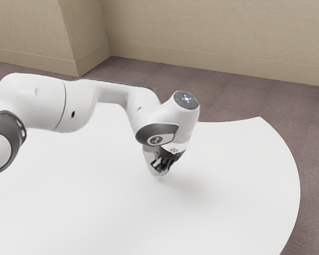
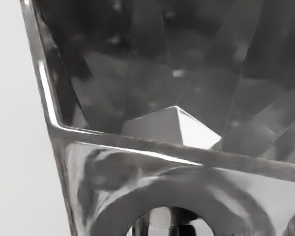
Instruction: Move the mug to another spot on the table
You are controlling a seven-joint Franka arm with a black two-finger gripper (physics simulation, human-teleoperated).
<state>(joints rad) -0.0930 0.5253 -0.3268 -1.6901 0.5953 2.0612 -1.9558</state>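
shiny grey glass mug [image 2: 177,128]: it is very close under the hand. its sides are flat, slanted pieces that shine dark and light. one bright pointed piece sits in the middle. a thick band runs across it, and below the band is a round arch with a dark hole in it.
where the mug is: right at the gripper, low over the middle of the table. i cannot tell if it stands on the table or hangs just above it.
black two-finger gripper [image 1: 164,166]: it hangs under the white hand and points down at the table. i cannot tell if it is spread, pressed together or pinching the mug.
big white robot arm [image 1: 95,106]: it comes in from the exterior view's left and bends down at its round wrist, which has a small blue light on top.
white round-edged table [image 1: 228,212]: it is bare beside the mug. a soft grey shadow [image 1: 194,186] lies on it, just to the exterior view's right of the gripper.
brown-grey carpet floor [image 1: 228,90]: it lies past the table's curved edge.
beige wall [image 1: 202,26]: it stands far behind, with a pale strip along its foot.
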